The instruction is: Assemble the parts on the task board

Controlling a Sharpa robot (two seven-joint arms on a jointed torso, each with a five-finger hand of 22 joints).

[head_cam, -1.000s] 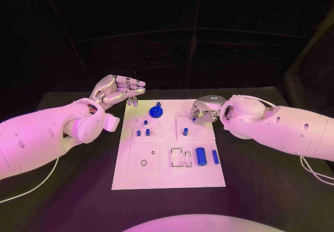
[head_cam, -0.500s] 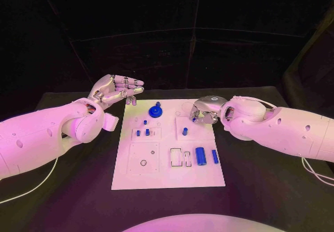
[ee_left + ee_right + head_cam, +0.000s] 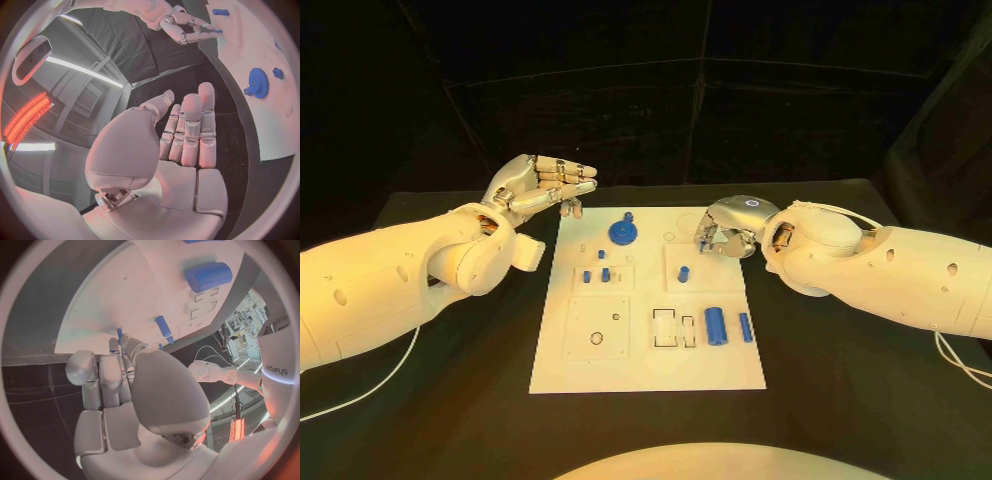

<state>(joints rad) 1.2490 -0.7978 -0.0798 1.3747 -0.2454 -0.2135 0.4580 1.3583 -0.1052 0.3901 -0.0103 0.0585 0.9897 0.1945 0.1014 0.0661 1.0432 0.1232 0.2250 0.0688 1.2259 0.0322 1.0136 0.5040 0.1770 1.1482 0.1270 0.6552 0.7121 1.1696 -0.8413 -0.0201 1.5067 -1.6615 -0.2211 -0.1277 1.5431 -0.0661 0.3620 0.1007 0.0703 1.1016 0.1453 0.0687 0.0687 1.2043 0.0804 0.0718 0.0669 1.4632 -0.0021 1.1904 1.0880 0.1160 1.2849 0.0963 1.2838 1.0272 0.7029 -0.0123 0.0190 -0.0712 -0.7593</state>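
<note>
So far the assembly looks only partly done. On the task board (image 3: 646, 370), which lies in the middle of the black counter (image 3: 862, 400), a blue gear (image 3: 623, 233) sits at the far end with a small blue knob just beyond it. Two short blue pegs (image 3: 596, 275) stand in the left middle block, and one blue peg (image 3: 684, 272) in the block to their right. A larger blue cylinder (image 3: 715, 323) and a thinner blue pin (image 3: 746, 326) lie loose near the right edge, beside open rectangular sockets, so those at least seem left to place.

The left hand (image 3: 542, 186) hovers off the board's far left corner, palm sideways, fingers curled loosely together and holding nothing. The right hand (image 3: 727, 226) hangs over the board's far right corner, fingers bent down; the left wrist view shows a small blue part (image 3: 215, 31) pinched at its fingertips.

Compared with a second ago, both hands have barely shifted and the parts on the board lie as they did.
</note>
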